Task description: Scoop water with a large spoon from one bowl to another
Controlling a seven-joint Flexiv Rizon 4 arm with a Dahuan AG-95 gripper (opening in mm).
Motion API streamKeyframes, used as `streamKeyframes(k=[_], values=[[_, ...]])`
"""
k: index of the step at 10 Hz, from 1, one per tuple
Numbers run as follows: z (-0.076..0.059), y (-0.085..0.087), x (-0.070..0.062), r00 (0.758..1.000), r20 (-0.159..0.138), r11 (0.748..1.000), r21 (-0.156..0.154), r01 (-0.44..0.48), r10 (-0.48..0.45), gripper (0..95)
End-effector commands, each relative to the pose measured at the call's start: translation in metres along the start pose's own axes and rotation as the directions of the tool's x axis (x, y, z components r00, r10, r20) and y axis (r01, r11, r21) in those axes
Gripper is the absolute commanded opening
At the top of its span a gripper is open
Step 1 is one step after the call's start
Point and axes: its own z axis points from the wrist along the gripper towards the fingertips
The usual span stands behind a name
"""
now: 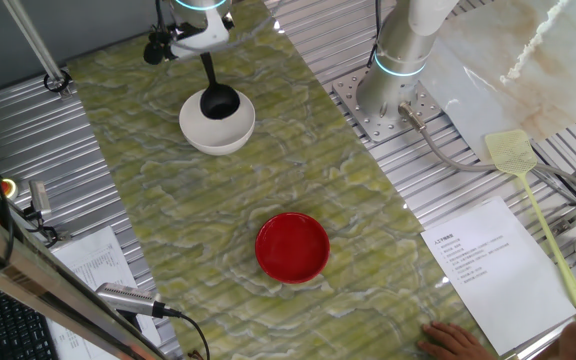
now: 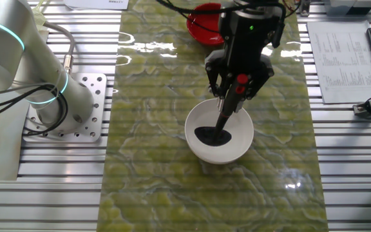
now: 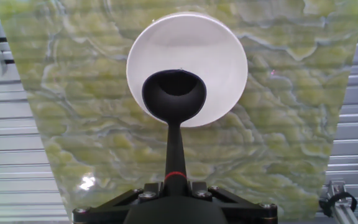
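We start at the upper left of one fixed view. There we see our claw (image 1: 206,52) shut tight on the thin handle of the spoon (image 1: 218,100). The handle points almost straight down from the claw. The round black scoop hangs at the bottom, inside the white bowl (image 1: 217,132).

In the hand view the scoop (image 3: 174,94) sits low over the near side of the white bowl (image 3: 216,56), with its open side up. We cannot tell if there is water in the scoop or in the bowl. It is too clear to see.

Moving right, the red bowl (image 1: 292,247) sits well apart from the white one, near the middle and lower in the frame. We think a tip here would pour into the white bowl, since the scoop is right over it.
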Motion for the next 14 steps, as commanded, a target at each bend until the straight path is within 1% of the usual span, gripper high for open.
streamKeyframes(k=[1,2,5,7,10,12,14], values=[[-0.002,-0.001,-0.001,1.000,-0.007,1.000,-0.002,-0.003,0.003,0.0],[-0.004,-0.003,-0.002,1.000,-0.012,1.000,-0.003,-0.001,0.001,0.0],[-0.008,-0.006,-0.009,1.000,-0.015,1.000,-0.019,-0.003,0.003,0.0],[-0.009,-0.007,-0.012,0.999,-0.034,1.000,-0.024,-0.002,0.001,0.0],[-0.009,-0.008,-0.018,0.996,-0.089,0.999,-0.038,0.020,-0.024,0.0],[-0.009,-0.008,-0.018,0.995,-0.099,0.999,-0.045,0.029,-0.034,0.0],[-0.010,-0.008,-0.019,0.992,-0.122,0.998,-0.053,0.038,-0.045,0.0]])
